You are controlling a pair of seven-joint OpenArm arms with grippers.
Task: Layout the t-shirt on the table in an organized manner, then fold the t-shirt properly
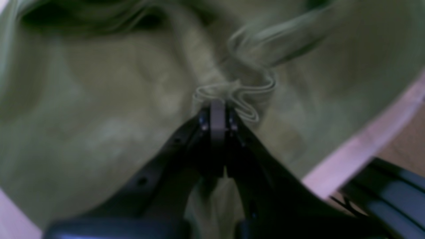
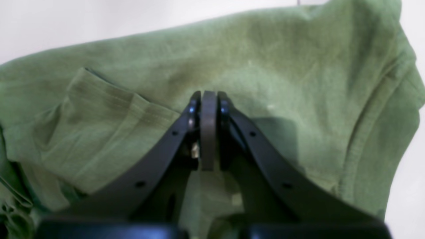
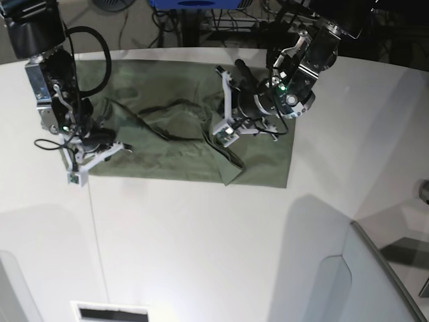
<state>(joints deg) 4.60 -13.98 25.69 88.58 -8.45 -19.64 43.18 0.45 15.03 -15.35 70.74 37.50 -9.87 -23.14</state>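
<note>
The olive-green t-shirt lies spread over the far part of the white table, with a bunched ridge across its middle. My left gripper is over the shirt's middle right. In the left wrist view that gripper is shut on a rippled hem fold of the t-shirt. My right gripper is at the shirt's near left corner. Its fingers are shut, with the tips against the t-shirt. No cloth shows pinched between them.
A grey translucent panel stands at the near right. A thin dark seam runs down the tabletop on the left. Cables and equipment sit beyond the far edge. The table's curved edge runs beyond the t-shirt.
</note>
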